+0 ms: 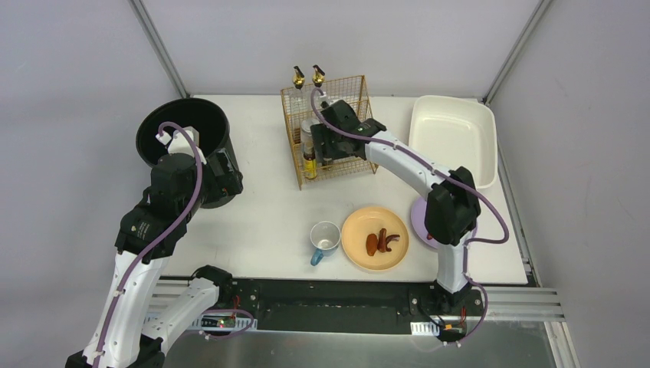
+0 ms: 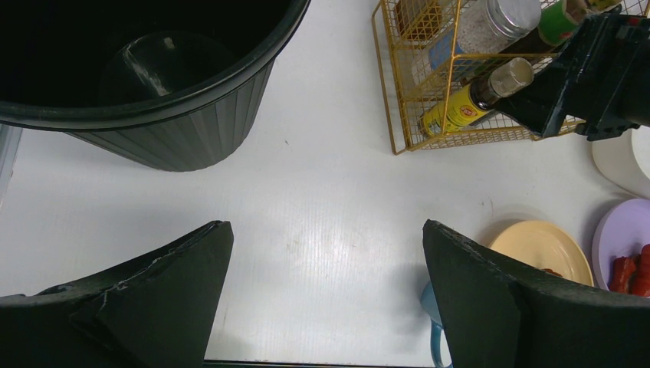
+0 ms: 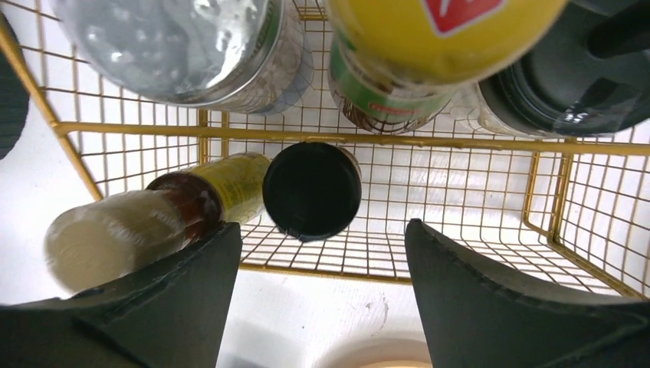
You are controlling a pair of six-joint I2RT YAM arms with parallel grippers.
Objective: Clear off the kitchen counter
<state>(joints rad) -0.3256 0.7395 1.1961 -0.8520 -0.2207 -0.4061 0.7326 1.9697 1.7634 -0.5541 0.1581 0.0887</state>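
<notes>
The white kitchen counter [image 1: 260, 207] holds a white mug with a blue handle [image 1: 324, 238], a yellow plate [image 1: 360, 230] with brown sausage pieces [image 1: 381, 243], and a purple plate [image 1: 419, 222] partly under the right arm. My left gripper [image 1: 224, 182] is open and empty beside the black bin [image 1: 184, 138]; in the left wrist view [image 2: 326, 226] bare counter lies between its fingers. My right gripper [image 1: 331, 149] is open and empty at the front of the gold wire rack [image 1: 326, 126]. In the right wrist view [image 3: 322, 226] it faces a black-capped jar [image 3: 312, 188] and a leaning brown sauce bottle [image 3: 153, 222].
A cream tub [image 1: 452, 138] stands at the back right. The rack holds several bottles and a clear shaker [image 3: 184, 46]. The left wrist view shows the bin [image 2: 153, 115], the rack [image 2: 429, 115], the yellow plate [image 2: 540, 249] and the purple plate [image 2: 617, 241] with red sausages.
</notes>
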